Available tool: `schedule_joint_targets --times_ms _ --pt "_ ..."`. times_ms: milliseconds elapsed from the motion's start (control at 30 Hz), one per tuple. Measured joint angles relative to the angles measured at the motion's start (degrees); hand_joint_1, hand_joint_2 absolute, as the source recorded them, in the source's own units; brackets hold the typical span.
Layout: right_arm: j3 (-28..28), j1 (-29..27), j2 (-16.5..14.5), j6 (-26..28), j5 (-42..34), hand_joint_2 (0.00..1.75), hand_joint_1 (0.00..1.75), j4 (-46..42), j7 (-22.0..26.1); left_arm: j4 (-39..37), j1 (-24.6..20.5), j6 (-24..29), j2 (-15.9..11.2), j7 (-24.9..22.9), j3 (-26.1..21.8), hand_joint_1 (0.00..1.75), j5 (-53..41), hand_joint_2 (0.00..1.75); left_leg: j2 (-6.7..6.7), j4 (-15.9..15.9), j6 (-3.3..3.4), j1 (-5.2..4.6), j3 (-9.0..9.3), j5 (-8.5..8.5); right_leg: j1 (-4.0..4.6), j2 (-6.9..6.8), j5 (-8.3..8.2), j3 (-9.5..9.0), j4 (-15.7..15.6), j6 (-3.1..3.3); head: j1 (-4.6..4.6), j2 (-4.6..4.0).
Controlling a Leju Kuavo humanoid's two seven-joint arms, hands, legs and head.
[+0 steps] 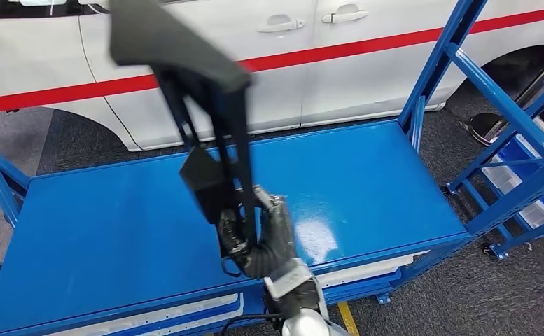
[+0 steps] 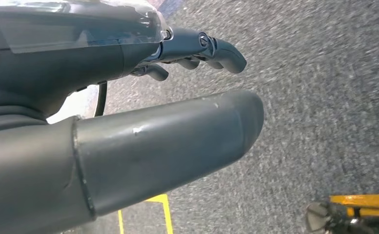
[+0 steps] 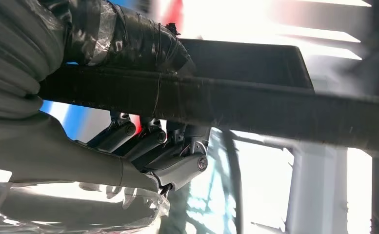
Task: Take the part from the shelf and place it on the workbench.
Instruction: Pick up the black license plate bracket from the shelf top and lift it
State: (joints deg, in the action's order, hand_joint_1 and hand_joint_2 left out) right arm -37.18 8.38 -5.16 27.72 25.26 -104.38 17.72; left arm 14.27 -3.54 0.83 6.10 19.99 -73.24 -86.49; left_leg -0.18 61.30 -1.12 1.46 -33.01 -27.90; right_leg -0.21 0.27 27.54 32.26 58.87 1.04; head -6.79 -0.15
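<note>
My right hand [image 1: 265, 234] grips the lower end of a long black part [image 1: 206, 112], which rises upright toward the camera over the blue workbench [image 1: 367, 175]. The part has two thin bars, a dark block midway and a wide flat top. In the right wrist view the fingers [image 3: 148, 146] curl under the part's bare black bar [image 3: 226, 105]. My left hand [image 2: 129, 122] hangs over grey carpet with its fingers [image 2: 216, 48] loosely curled and nothing in it.
A white car with a red stripe [image 1: 339, 49] stands behind the workbench. Blue shelf frames [image 1: 507, 140] with white bins rise at the right. Yellow floor lines [image 2: 160, 212] mark the grey carpet below my left hand.
</note>
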Motion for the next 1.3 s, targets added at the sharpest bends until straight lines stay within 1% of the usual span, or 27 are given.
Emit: schedule_joint_targets --times_ms 33,133,167,233,300,333,367,400,467,500,533,567,633,700,733,800,833,867,900,933,1000,1033,1067,1167,1200,1233,1300 --pt "0.3 -0.4 0.2 0.0 -1.0 1.75 1.75 -2.1 0.8 0.0 0.0 0.0 0.0 0.0 0.0 0.00 0.0 0.00 -0.07 -1.6 0.23 -0.09 0.71 0.25 0.08 0.03 0.15 0.15 0.3 -0.31 -0.02 0.00" --pt "1.0 -1.6 0.8 -0.3 -4.6 1.75 1.75 -6.9 3.1 0.0 0.0 0.0 0.2 0.2 -0.2 0.00 0.4 1.31 -0.13 -2.1 1.32 -0.25 0.71 0.25 0.07 0.10 0.18 0.36 0.4 -1.15 -0.02 0.00" --pt "1.2 -2.0 1.0 -0.5 -6.4 1.75 1.75 -8.4 4.1 0.0 0.0 0.0 0.3 0.3 -0.2 0.00 0.6 1.75 -0.08 -2.3 1.74 -0.17 0.76 0.39 0.00 0.08 0.62 0.54 0.9 -1.47 -0.03 0.00" --pt "1.9 -2.8 1.5 -1.3 -10.2 1.75 1.75 -11.4 6.0 0.0 0.0 0.1 0.5 0.8 -0.4 0.00 0.9 1.75 0.02 -2.6 2.50 0.00 0.81 0.64 -0.17 0.03 3.16 2.33 4.9 -2.04 -0.04 0.00" --pt "2.6 -3.9 2.2 -2.1 -13.5 1.75 1.75 -13.9 7.2 0.0 0.1 0.2 0.5 1.3 -0.6 0.00 1.2 1.75 0.05 -2.6 2.83 -0.07 0.72 0.64 -0.27 0.01 6.59 5.93 12.3 -2.37 -0.03 0.00" --pt "3.0 -4.7 2.6 -2.3 -14.7 1.75 1.75 -14.9 7.5 0.0 0.1 0.3 0.5 1.4 -0.6 0.00 1.3 1.75 0.04 -2.6 2.86 -0.10 0.71 0.62 -0.32 0.01 7.45 7.46 15.3 -2.44 -0.04 0.00" --pt "3.3 -5.3 2.9 -2.5 -15.5 1.75 1.75 -15.6 7.8 0.0 0.2 0.3 0.6 1.4 -0.7 0.00 1.3 1.75 0.04 -2.6 2.88 -0.13 0.74 0.58 -0.35 0.01 7.21 8.14 16.4 -2.43 -0.04 0.00" --pt "3.5 -5.8 3.1 -2.6 -15.8 1.75 1.75 -16.2 8.0 0.0 0.2 0.3 0.6 1.4 -0.7 0.00 1.3 1.75 0.02 -2.6 2.86 -0.14 0.83 0.54 -0.36 0.00 5.89 7.73 15.3 -2.34 -0.04 0.00" --pt "3.7 -6.2 3.4 -2.8 -16.2 1.75 1.75 -17.2 8.2 0.0 0.2 0.3 0.7 1.5 -0.8 0.00 1.4 1.75 -0.01 -2.6 2.70 -0.15 1.08 0.39 -0.36 -0.02 1.80 4.36 8.0 -1.93 -0.04 0.00" --pt "3.8 -6.4 3.4 -3.0 -16.7 1.75 1.75 -17.6 8.2 0.0 0.2 0.3 0.8 1.6 -0.8 0.00 1.6 1.75 -0.04 -2.5 2.51 -0.26 1.15 0.29 -0.23 -0.02 0.46 2.63 4.3 -1.70 -0.05 0.00" --pt "4.0 -6.7 3.5 -3.3 -17.5 1.75 1.75 -17.9 8.0 0.0 0.2 0.3 0.9 1.6 -1.0 0.00 2.0 1.75 -0.06 -2.5 2.26 -0.34 1.18 0.23 -0.09 -0.01 -0.24 1.46 1.8 -1.49 -0.04 0.00" --pt "4.3 -7.3 3.5 -3.6 -18.7 1.75 1.75 -18.1 7.7 0.0 0.2 0.3 1.0 1.7 -1.3 0.00 2.4 1.75 -0.08 -2.6 1.95 -0.40 1.20 0.19 0.07 0.01 -0.31 0.94 0.5 -1.31 -0.04 0.00" --pt "5.1 -9.1 3.5 -4.2 -21.4 1.75 1.75 -18.2 7.1 0.0 0.1 0.4 1.1 1.7 -2.0 0.00 3.3 1.75 -0.11 -2.8 1.26 -0.45 1.31 0.19 0.14 0.05 -0.29 0.81 0.2 -0.89 -0.02 0.00" --pt "6.1 -11.2 3.4 -5.2 -22.9 1.75 1.75 -18.1 7.6 0.0 0.1 0.5 1.3 1.5 -2.6 0.00 3.9 1.75 -0.09 -1.6 0.73 -0.40 0.90 -0.93 -0.12 -0.06 -0.53 0.53 -0.4 -0.17 -0.01 0.00" --pt "6.5 -12.2 3.3 -6.2 -23.0 1.75 1.75 -18.0 8.4 0.0 0.1 0.7 1.3 1.3 -2.9 0.00 4.2 1.75 -0.08 0.5 0.57 -0.39 0.00 -2.34 -0.27 -0.18 -0.72 0.41 -0.6 0.19 -0.01 0.00" --pt "7.3 -14.3 3.1 -9.1 -22.7 1.75 1.75 -17.7 10.3 0.0 0.1 1.1 1.5 0.9 -3.3 0.00 4.4 1.75 -0.04 7.5 0.38 -0.34 -3.13 -6.27 -0.16 -0.44 -0.84 0.50 -0.5 0.57 -0.01 0.00" --pt "7.8 -15.4 3.0 -10.8 -22.7 1.75 1.75 -17.5 11.1 0.0 0.1 1.3 1.5 0.7 -3.5 0.00 4.5 1.75 -0.04 10.8 0.33 -0.35 -4.61 -7.66 -0.06 -0.52 -0.88 0.63 -0.3 0.63 -0.01 0.00" --pt "8.2 -16.4 3.0 -12.4 -22.7 1.75 1.75 -17.4 11.7 0.1 0.2 1.3 1.5 0.5 -3.6 0.00 4.5 1.75 -0.04 12.7 0.34 -0.35 -5.41 -8.09 0.03 -0.55 -0.86 0.78 -0.2 0.66 -0.01 0.00" --pt "8.5 -17.3 2.9 -13.8 -22.6 1.75 1.75 -17.2 12.3 0.1 0.2 1.2 1.5 0.3 -3.7 0.00 4.4 1.75 -0.04 12.4 0.44 -0.37 -5.21 -7.36 0.12 -0.50 -0.85 0.92 0.0 0.68 0.00 0.00" --pt "8.9 -18.0 2.9 -15.0 -22.4 1.75 1.75 -17.1 12.9 0.1 0.2 1.2 1.5 0.2 -3.8 0.00 4.4 1.75 -0.04 9.9 0.65 -0.39 -3.89 -5.67 0.20 -0.44 -0.83 0.99 0.1 0.69 0.00 0.00" --pt "9.3 -19.4 2.7 -16.5 -21.9 1.75 1.75 -17.0 14.1 0.2 0.1 1.1 1.4 0.1 -3.9 0.00 4.3 1.75 -0.05 2.1 1.26 -0.60 0.12 -2.18 0.41 -0.32 -0.82 1.04 0.3 0.63 -0.01 0.00" --pt "9.5 -20.0 2.6 -17.0 -21.7 1.75 1.75 -17.0 14.8 0.2 0.0 1.1 1.4 0.0 -3.9 0.00 4.2 1.75 -0.05 -0.8 1.51 -0.74 1.51 -1.13 0.51 -0.30 -0.87 1.11 0.3 0.48 -0.02 0.00" --pt "9.6 -20.6 2.6 -17.4 -21.7 1.75 1.75 -17.0 15.3 0.3 0.0 1.1 1.4 0.0 -3.9 0.00 4.1 1.75 -0.06 -2.3 1.71 -0.90 2.16 -0.68 0.55 -0.29 -0.96 1.21 0.4 0.27 -0.02 0.00" --pt "9.9 -21.7 2.6 -18.4 -21.5 1.75 1.75 -17.0 16.3 0.5 0.0 1.1 1.5 0.0 -3.9 0.00 3.9 1.75 0.10 -2.9 2.39 -0.96 1.86 0.22 0.43 -0.16 -1.23 1.49 0.6 -0.71 -0.02 0.00" --pt "10.1 -21.9 2.6 -18.6 -21.3 1.75 1.75 -17.0 16.4 0.5 -0.1 1.0 1.5 0.0 -3.9 0.00 3.8 1.75 0.24 -3.2 2.73 -0.84 1.69 0.68 0.38 -0.09 -0.53 1.71 1.1 -1.06 -0.04 0.00" --pt "10.3 -22.1 2.6 -18.9 -21.2 1.75 1.75 -17.0 16.5 0.6 -0.1 1.0 1.6 0.0 -3.9 0.00 3.8 1.75 0.41 -3.5 3.09 -0.68 1.41 1.17 0.33 -0.02 1.02 2.21 2.5 -1.38 -0.05 0.00" --pt "10.5 -22.3 2.6 -19.3 -21.0 1.75 1.75 -17.0 16.5 0.7 -0.2 1.0 1.6 0.0 -3.9 0.00 3.7 1.75 0.59 -3.6 3.50 -0.64 0.50 1.97 0.02 0.00 5.89 3.94 7.9 -1.94 -0.07 0.00"
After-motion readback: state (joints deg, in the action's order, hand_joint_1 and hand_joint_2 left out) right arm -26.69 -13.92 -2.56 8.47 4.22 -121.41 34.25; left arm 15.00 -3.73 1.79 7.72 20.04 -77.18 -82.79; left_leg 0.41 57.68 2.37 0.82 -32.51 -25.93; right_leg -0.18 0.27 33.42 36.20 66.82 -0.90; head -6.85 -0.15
